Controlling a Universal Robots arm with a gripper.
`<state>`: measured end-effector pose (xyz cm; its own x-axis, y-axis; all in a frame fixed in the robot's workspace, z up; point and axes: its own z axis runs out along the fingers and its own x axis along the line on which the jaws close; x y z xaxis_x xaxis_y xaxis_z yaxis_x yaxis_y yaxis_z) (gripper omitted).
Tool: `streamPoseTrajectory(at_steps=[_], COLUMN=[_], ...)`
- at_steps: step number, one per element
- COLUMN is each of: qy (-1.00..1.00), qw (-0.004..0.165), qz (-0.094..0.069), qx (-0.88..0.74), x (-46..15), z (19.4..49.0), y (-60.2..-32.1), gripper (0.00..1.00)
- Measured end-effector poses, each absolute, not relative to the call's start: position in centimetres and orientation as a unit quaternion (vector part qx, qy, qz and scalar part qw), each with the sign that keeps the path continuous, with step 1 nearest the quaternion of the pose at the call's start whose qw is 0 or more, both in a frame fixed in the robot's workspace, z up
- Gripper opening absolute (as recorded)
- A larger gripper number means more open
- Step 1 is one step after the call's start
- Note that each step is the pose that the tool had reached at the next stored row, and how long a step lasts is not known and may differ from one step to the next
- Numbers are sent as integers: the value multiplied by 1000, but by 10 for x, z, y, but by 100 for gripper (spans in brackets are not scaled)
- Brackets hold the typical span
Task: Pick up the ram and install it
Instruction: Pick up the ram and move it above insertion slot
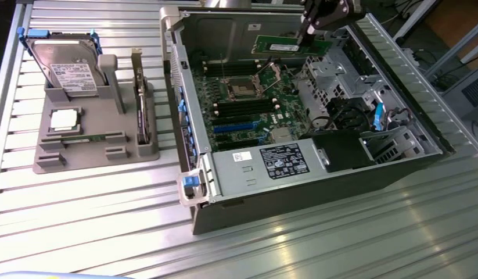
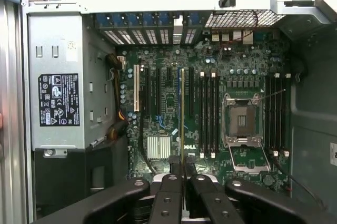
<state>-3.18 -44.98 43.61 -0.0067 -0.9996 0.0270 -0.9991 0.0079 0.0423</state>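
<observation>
The long, thin green circuit-board ram stick (image 1: 284,45) with a white label is clamped between the fingers of the black gripper (image 1: 308,35), which are drawn together on it. It is held level above the far end of the open grey metal computer case (image 1: 194,116), over the green motherboard (image 1: 250,113). In the wrist view the ram stick (image 2: 182,113) is seen edge-on as a thin line running out from the gripper (image 2: 182,174), near the empty silver processor socket (image 2: 241,124). On the slatted metal table (image 1: 107,197), at the exterior view's left and just beside the case, a grey plastic fixture (image 1: 49,157) is stood, carrying a metal hard drive (image 1: 67,67) and a square silver processor chip (image 1: 64,119).
</observation>
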Motion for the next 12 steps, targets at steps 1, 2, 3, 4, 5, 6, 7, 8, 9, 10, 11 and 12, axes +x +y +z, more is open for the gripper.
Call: streamPoseTrajectory(at_steps=[1, 2, 3, 4, 5, 6, 7, 8, 9, 10, 11, 12], qy=[-710, -709, -709, -709, -709, -709, -708, -708, -707, -707, -706, -705], qw=[25, 25, 26, 26, 27, 27, 27, 27, 27, 27, 27, 27], qz=[-5, -5, -4, -4, -3, -3, -3, -3, -3, -3, -3, -3], qx=[704, 704, 704, 704, 704, 705, 705, 706, 706, 707, 708, 708], x=[-31, -31, -31, -31, -31, -30, -29, -29, -27, -26, -24, -22], z=[436, 436, 436, 436, 436, 436, 436, 436, 436, 436, 436, 436], y=[-448, -444, -441, -439, -434, -430, -428, -427, -424, -419, -417, -417], gripper=[12, 12, 12, 12, 12, 12, 12, 12, 12, 12, 12, 12])
